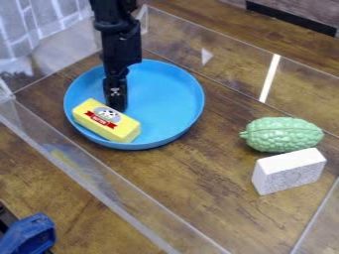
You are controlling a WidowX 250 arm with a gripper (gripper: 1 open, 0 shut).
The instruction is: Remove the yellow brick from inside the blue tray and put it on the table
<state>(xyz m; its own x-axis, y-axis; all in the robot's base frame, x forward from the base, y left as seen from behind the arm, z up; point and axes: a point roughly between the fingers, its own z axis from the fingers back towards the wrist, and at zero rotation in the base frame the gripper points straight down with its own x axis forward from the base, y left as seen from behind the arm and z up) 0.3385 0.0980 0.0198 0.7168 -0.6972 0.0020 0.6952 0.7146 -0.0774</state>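
Observation:
The yellow brick (106,120), with a red-and-white label on top, lies inside the blue tray (179,94) near its front-left rim. My black gripper (115,98) points straight down over the tray. Its tips stand right at the brick's far edge. I cannot tell whether they touch it. The jaws look open and nothing is held between them. The tray rests on the table (172,189), dark wood with upright clear panels around it.
A green bumpy fruit-like object (281,133) lies to the right of the tray. In front of it sits a white-grey block (287,170). A blue plastic thing (27,236) shows at the bottom-left corner. White fabric (34,40) lies at the far left.

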